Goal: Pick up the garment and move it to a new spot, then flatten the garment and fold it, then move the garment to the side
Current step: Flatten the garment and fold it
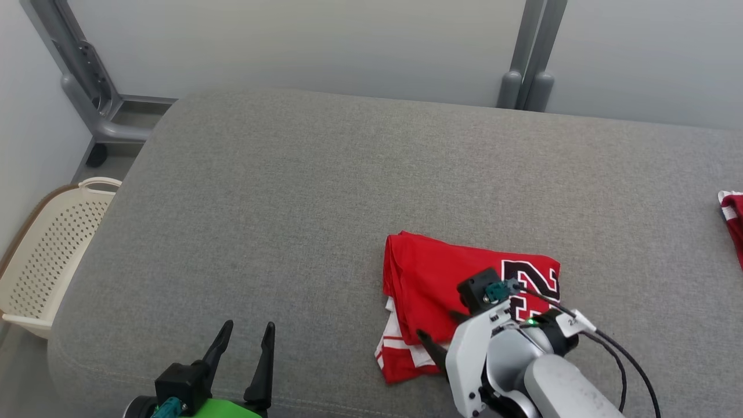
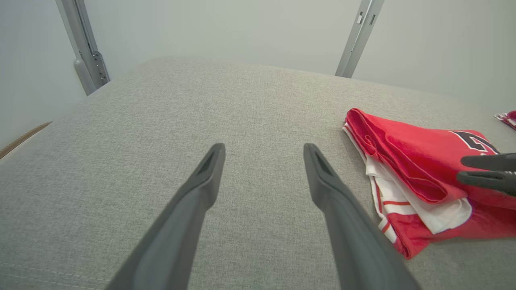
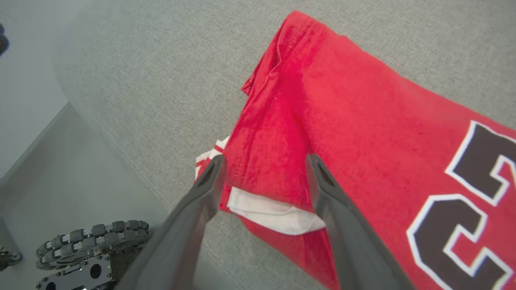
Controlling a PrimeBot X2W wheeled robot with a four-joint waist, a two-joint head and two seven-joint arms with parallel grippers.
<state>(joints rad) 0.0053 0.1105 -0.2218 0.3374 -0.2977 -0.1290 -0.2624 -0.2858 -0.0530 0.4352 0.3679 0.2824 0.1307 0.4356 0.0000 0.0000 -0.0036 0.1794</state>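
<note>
A folded red jersey [image 1: 435, 278] with a black, white-edged number and white trim lies on the grey fabric surface [image 1: 290, 191], near its front edge at the right. My right gripper [image 1: 436, 325] stands open over the jersey's near left corner; in the right wrist view its fingers [image 3: 266, 159] straddle the red fold [image 3: 342, 133] and a white trim layer, holding nothing. My left gripper [image 1: 248, 326] is open at the lower left, well left of the jersey. From the left wrist, those fingers [image 2: 263, 149] hover over bare fabric, with the jersey [image 2: 411, 161] to the right.
A cream perforated basket [image 1: 52, 255] stands on the floor left of the surface. Another red and white cloth [image 1: 732, 220] lies at the far right edge. Grey metal posts [image 1: 531, 58] rise behind. My wheeled base [image 3: 88, 237] sits below the front edge.
</note>
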